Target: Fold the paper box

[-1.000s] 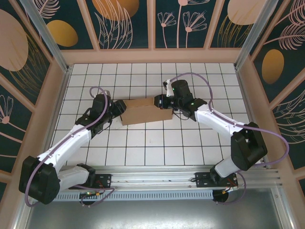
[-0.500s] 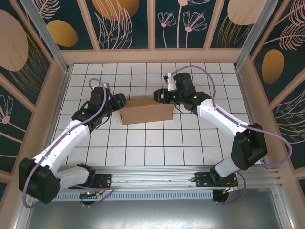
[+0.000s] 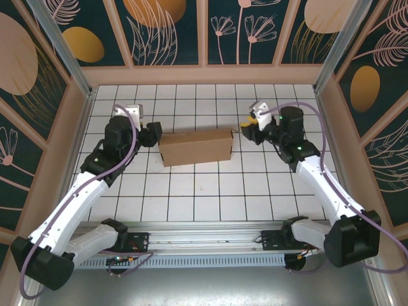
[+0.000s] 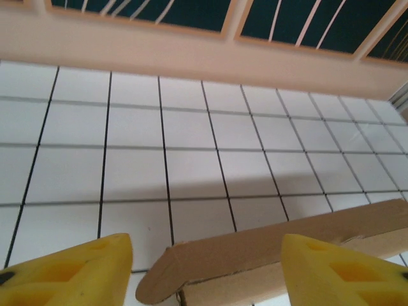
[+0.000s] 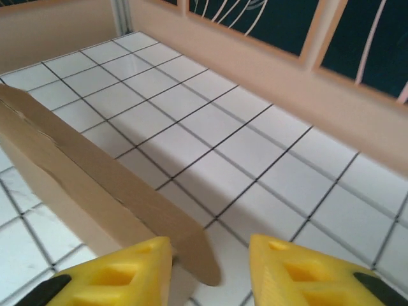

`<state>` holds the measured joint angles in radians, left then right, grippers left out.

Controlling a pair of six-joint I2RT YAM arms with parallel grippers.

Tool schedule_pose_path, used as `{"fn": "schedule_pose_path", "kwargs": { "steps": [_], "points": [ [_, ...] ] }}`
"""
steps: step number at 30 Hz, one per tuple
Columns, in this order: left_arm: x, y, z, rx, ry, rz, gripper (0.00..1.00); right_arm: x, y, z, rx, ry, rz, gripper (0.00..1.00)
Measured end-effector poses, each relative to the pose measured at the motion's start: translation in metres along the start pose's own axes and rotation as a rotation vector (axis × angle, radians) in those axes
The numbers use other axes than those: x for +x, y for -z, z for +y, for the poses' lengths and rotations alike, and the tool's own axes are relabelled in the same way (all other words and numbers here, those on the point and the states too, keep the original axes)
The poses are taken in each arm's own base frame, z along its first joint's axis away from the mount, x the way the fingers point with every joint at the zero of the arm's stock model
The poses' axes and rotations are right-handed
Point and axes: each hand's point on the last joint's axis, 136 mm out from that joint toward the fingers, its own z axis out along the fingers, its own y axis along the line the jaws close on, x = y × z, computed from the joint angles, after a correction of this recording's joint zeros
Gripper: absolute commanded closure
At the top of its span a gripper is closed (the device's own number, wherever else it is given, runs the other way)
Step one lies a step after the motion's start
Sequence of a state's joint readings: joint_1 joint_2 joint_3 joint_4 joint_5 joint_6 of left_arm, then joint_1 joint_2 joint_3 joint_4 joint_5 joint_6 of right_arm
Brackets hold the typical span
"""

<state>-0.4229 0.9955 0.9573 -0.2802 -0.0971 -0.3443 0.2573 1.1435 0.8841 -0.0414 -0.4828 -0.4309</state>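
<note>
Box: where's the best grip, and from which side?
Probably the box's thin flap, at its rounded ends: left gripper from the left end, right gripper from the right. Each end lines up between open jaws; the body looks too wide.

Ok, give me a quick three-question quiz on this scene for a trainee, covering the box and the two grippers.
1. True or false: the left gripper is clamped on the paper box.
2. Seen from the top camera, where does the paper box lie? A) on the tiles between the two grippers; B) beside the left arm's base; C) against the back wall.
3. Fill in: the right gripper has ____ pads.

Key: 1 false, its jaws stand apart with nothing between them. 2 A. 3 yellow.
</note>
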Motion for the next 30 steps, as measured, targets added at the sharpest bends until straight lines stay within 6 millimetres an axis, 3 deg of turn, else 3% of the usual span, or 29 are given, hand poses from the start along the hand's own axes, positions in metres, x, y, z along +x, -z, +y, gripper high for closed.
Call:
{"fn": "schedule_pose_path", "kwargs": {
  "steps": [5,12,24,30],
  "points": [
    [-0.007,0.014,-0.002,0.039,-0.024,-0.105,0.43,0.031,-0.002,-0.001,-0.071,0.185,-0.025,0.58],
    [-0.008,0.023,-0.002,0.071,-0.023,-0.188,0.42,0.041,-0.016,0.010,-0.189,0.314,-0.052,0.57],
    [-0.014,0.033,-0.004,0.090,-0.052,-0.253,0.41,0.062,-0.038,0.024,-0.259,0.332,-0.017,0.62],
    [-0.012,0.029,-0.004,0.091,-0.059,-0.239,0.39,0.071,-0.043,0.024,-0.266,0.322,0.005,0.69]
  ]
}}
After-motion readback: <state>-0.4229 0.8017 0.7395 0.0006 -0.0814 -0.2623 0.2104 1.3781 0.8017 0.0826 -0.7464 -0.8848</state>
